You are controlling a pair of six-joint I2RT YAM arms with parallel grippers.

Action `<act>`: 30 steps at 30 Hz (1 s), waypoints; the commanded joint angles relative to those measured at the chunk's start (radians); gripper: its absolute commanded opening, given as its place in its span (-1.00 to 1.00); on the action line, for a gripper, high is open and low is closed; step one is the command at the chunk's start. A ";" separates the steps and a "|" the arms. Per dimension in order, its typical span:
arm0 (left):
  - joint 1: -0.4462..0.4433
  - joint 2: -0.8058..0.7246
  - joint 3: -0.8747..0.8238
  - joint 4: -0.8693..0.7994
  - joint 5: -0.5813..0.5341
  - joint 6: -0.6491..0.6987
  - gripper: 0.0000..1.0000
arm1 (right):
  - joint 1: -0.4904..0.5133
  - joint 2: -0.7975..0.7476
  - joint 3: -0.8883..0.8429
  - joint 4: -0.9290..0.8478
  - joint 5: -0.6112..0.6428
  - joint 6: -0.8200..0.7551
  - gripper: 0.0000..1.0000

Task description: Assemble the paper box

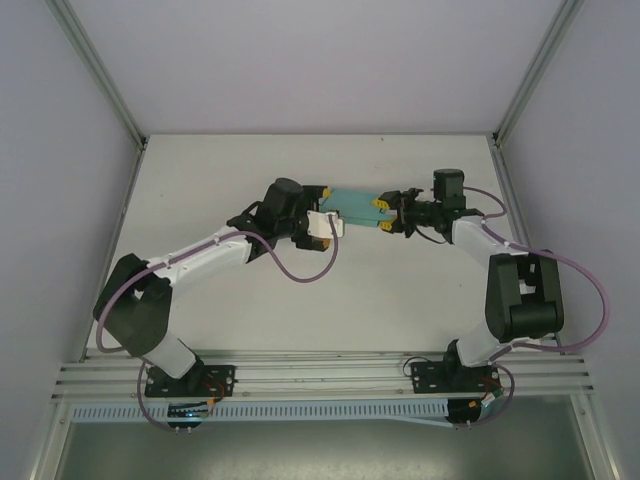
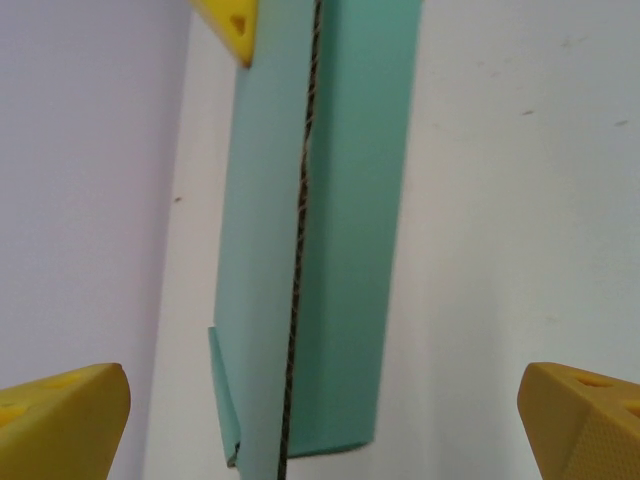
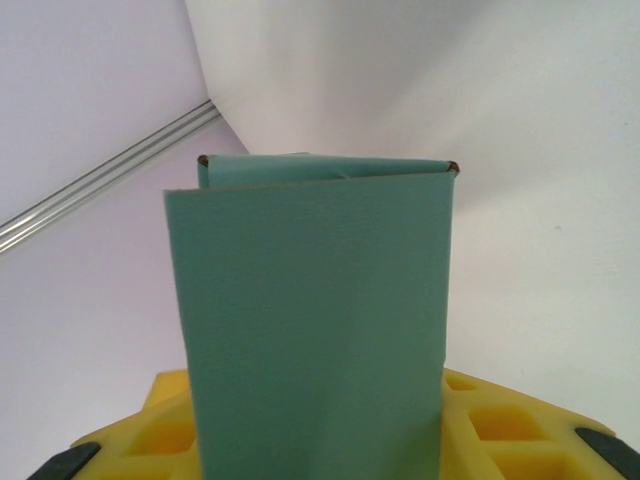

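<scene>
The paper box is a long, narrow teal sleeve over the middle of the white table, lying left to right between the two grippers. My right gripper is shut on its right end. In the right wrist view the box rises from between the yellow fingers, its far end showing an open fold. My left gripper is open wide at the box's left end. In the left wrist view the box runs away from me between the spread yellow fingertips, touching neither. A dark card edge runs along its length.
The white tabletop is walled by pale panels with aluminium posts at the back corners. A rail carries both arm bases at the near edge. A purple cable loops below the left wrist.
</scene>
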 commanded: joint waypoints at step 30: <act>-0.004 0.077 0.052 0.094 -0.027 0.097 0.34 | 0.057 -0.025 0.057 -0.165 -0.176 -0.018 -0.35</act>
